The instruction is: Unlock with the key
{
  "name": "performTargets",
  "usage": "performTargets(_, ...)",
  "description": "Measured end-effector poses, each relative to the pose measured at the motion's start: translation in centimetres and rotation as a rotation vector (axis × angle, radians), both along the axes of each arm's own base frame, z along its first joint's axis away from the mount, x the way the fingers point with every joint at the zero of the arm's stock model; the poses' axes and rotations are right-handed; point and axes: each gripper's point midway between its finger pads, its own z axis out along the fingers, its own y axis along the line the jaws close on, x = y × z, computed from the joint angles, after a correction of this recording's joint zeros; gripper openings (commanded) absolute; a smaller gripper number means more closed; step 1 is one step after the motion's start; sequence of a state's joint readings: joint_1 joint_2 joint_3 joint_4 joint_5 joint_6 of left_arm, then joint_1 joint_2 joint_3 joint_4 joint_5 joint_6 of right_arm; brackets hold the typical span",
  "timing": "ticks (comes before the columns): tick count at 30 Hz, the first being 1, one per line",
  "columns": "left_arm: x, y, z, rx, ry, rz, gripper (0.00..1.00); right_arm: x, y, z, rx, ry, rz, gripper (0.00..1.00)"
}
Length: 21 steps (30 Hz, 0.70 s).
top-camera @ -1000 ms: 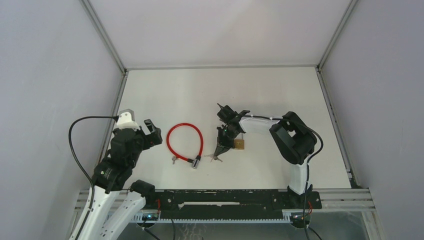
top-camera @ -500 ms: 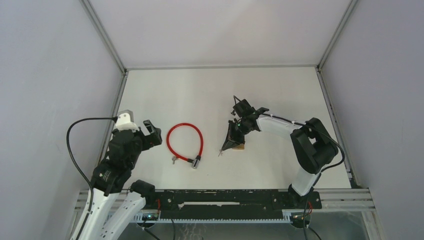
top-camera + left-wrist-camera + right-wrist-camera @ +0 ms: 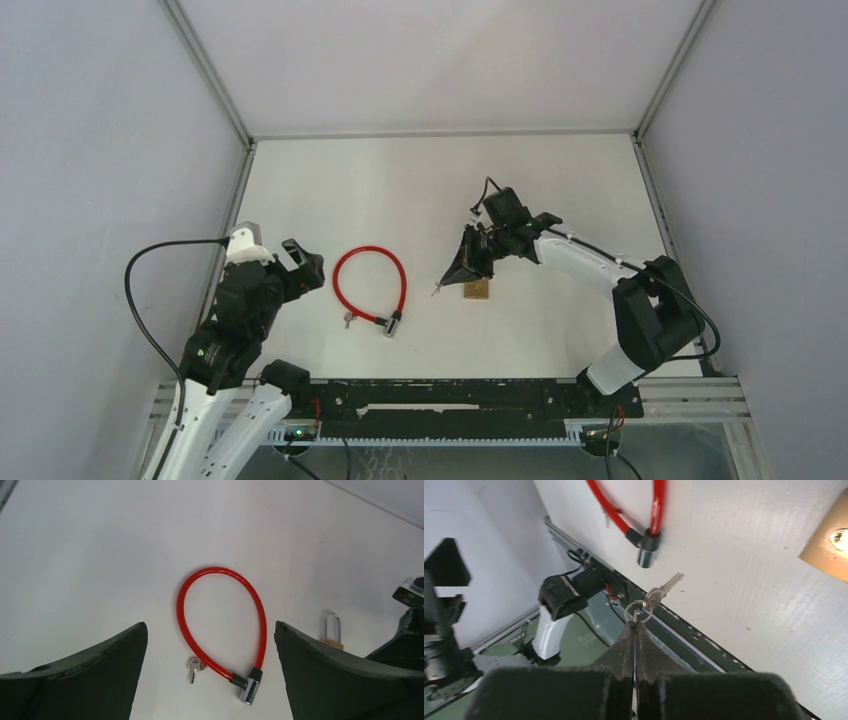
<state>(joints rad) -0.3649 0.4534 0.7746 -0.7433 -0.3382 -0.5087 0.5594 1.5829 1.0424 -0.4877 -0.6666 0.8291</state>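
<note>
Raised since a second ago: right arm, elbow now near the right wall, with the right gripper (image 3: pixel 447 278) carried up off the table. No real change to the left arm, cable lock or padlock.

Pinched tight together on a thin metal key ring (image 3: pixel 638 611), fingertips meeting in the wrist view. Dangling loose off that ring: small silver keys (image 3: pixel 664 589), clear of the white table (image 3: pixel 560 180). Not gripped by the bow, so free to swing.

Lying flat just beside the gripper tip: small brass padlock with steel shackle (image 3: pixel 477 290), shackle apparently closed in the left wrist view. Well apart to the left: red plastic-coated cable lock looped into its metal barrel head (image 3: pixel 370 285), with one more tiny loose silver key (image 3: pixel 195 666) just beside the loop. Cannot tell which lock the held keys fit.

Spread wide and holding nothing: left gripper (image 3: pixel 305 258), hovering left of the cable loop, looking down on it.

Step in hand, as a guess: key picked up and being carried or re-aimed, insertion not yet started.

Next move likely calls for: steadying the swinging key, lining the blade up with a keyhole, probably bracing the lock body with the free arm. Risk: pushing the unanchored padlock around instead of entering it.
</note>
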Motion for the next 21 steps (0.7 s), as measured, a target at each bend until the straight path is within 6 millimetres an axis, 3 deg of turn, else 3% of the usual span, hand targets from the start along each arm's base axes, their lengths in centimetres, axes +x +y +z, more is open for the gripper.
performTargets(4, 0.1, -1.5, 0.8, -0.073, -0.006, -0.046, 0.99, 0.5, 0.5, 2.3, 0.067, -0.016, -0.035, 0.0)
performTargets(7, 0.3, -4.2, 2.4, -0.169, -0.026, -0.158, 0.97, 1.2, 0.9, 4.8, 0.14, -0.057, -0.068, 0.0)
performTargets(13, 0.3, -10.2, 5.5, -0.407, -0.046, -0.399, 0.9, 2.7, 1.4, 12.1, 0.324, -0.225, -0.135, 0.0)
performTargets(21, -0.4, -14.8, 11.1, -0.688, -0.106, -0.61, 0.83, 3.9, 1.3, 19.6, 0.485, -0.418, -0.261, 0.0)
